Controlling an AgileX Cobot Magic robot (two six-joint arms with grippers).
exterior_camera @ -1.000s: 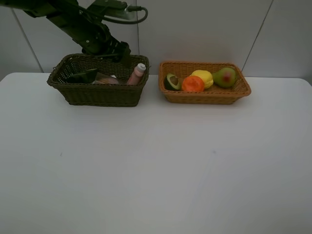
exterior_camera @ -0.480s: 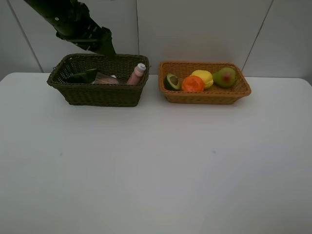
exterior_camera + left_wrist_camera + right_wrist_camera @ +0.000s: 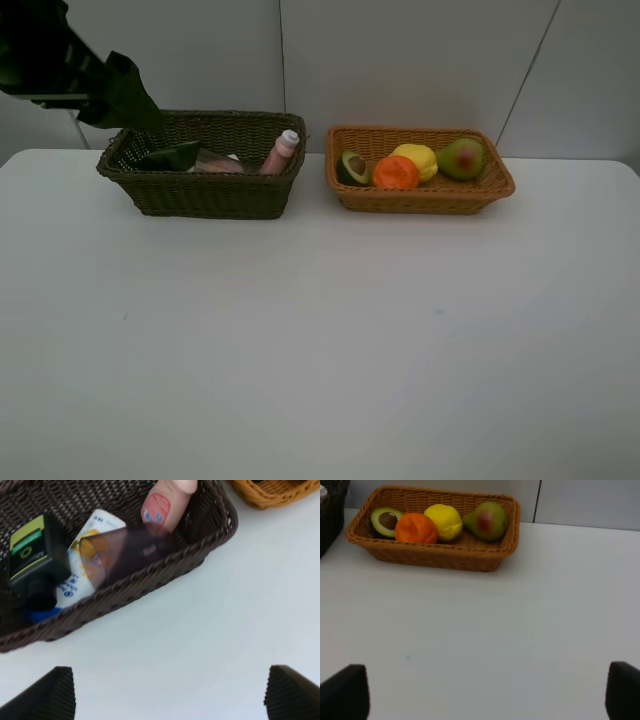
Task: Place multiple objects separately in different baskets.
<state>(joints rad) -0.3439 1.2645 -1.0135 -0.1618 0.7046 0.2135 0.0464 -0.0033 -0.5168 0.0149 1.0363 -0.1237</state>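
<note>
The dark brown-green basket [image 3: 200,190] holds the pink bottle [image 3: 281,151], black pump bottle [image 3: 31,555], white blue-capped bottle [image 3: 82,545] and mauve cup [image 3: 125,552], all lying down but the pink bottle, which is tilted up. The orange-tan basket [image 3: 425,197] holds the halved avocado [image 3: 352,167], orange [image 3: 396,172], lemon [image 3: 417,160] and pear [image 3: 461,158]. My left gripper [image 3: 128,100] hangs at the dark basket's far-left corner; in its wrist view it [image 3: 172,695] is open and empty. My right gripper [image 3: 482,695] is open and empty over the table, short of the tan basket [image 3: 435,555]; it is out of the high view.
The two baskets stand side by side at the back of the white table [image 3: 320,330], near the wall. A corner of the tan basket [image 3: 270,492] shows in the left wrist view, and the dark basket's edge [image 3: 330,505] in the right wrist view.
My left arm has drawn back from above the dark basket toward the upper left. The baskets and their contents have not moved.
</note>
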